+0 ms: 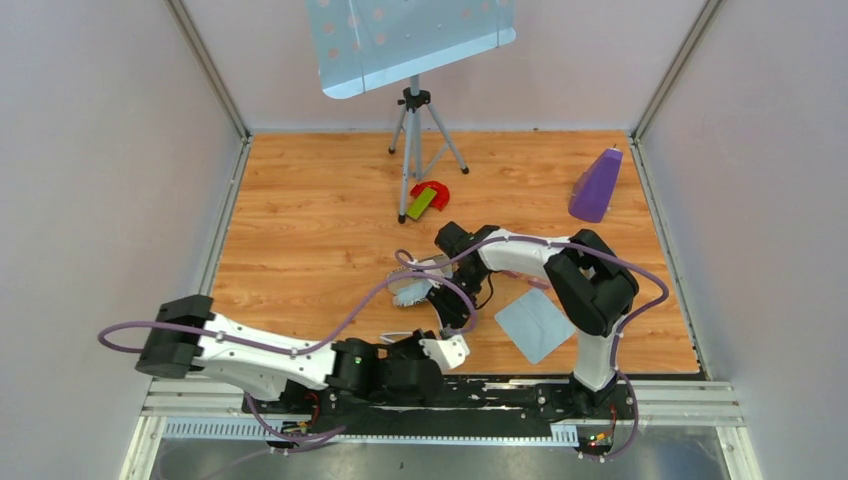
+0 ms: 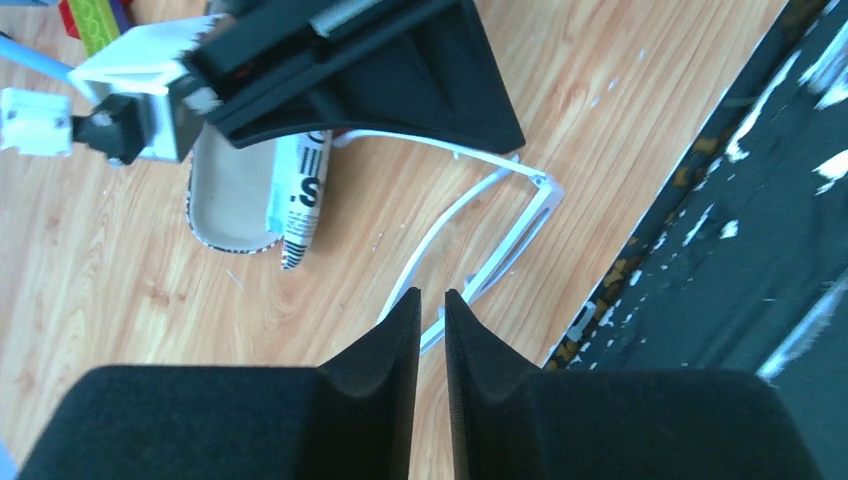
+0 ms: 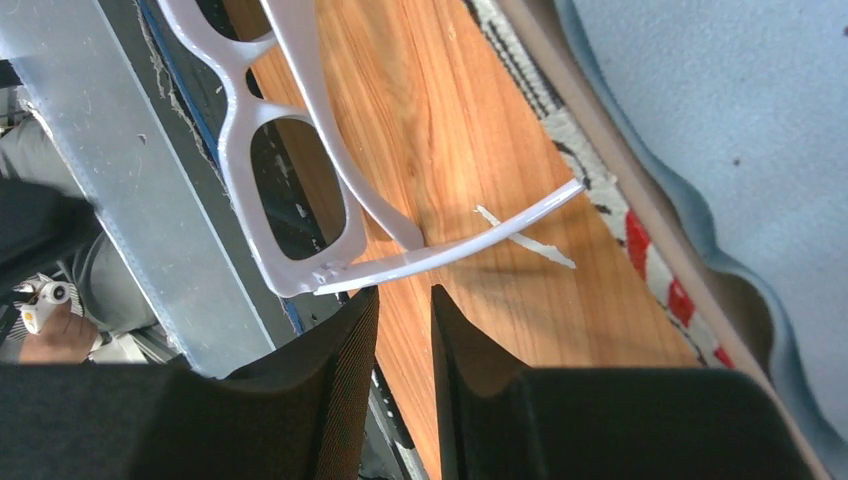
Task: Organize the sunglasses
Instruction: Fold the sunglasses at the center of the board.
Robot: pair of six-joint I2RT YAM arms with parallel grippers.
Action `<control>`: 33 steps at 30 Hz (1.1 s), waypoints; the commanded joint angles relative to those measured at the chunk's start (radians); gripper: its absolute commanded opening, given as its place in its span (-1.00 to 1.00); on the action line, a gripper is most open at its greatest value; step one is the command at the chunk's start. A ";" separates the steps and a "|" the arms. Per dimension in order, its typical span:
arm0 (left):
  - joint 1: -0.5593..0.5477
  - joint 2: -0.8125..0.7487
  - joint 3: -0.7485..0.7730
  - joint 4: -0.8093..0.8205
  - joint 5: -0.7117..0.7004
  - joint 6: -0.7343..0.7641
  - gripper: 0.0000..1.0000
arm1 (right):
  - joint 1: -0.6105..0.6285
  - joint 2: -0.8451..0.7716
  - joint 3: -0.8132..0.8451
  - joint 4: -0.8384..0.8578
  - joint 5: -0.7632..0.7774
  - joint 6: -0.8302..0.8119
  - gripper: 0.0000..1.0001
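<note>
The left half of the bench (image 1: 300, 230) is lying open. At the back, the tripod (image 1: 414, 125) and the red-and-green block (image 1: 428, 198) are blocking the centre; the purple wedge (image 1: 596, 185) is occupying the far-right corner. Up front, the left arm (image 1: 260, 355) and right arm (image 1: 590, 285) are crowding the centre (with the sunglasses (image 1: 398, 336) between them and the cloth (image 1: 535, 323) just beside the right arm).

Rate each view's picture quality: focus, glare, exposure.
Top external: evenly lit and sharp, mild sheen on the tilted panel. Left wrist: tool fingers near-black with little detail; dark rail flecked with blown-out white. Right wrist: sunglasses crisp, well lit.
</note>
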 commanded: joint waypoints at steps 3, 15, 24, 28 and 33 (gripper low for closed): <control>-0.008 -0.204 -0.001 -0.116 0.026 -0.188 -0.61 | 0.016 -0.041 0.014 -0.015 0.072 -0.012 -0.37; 0.018 -0.153 -0.068 -0.203 0.064 -0.451 -0.61 | 0.021 0.010 0.100 0.015 0.152 -0.011 -0.30; 0.036 0.095 0.020 -0.207 0.063 -0.444 -0.61 | 0.072 0.040 0.128 0.047 0.044 -0.009 -0.29; 0.051 0.081 -0.003 -0.183 0.063 -0.440 -0.62 | 0.095 0.041 0.120 0.077 -0.022 0.000 -0.28; 0.074 0.068 -0.021 -0.155 0.084 -0.423 -0.63 | 0.112 0.065 0.130 0.121 -0.109 0.034 -0.25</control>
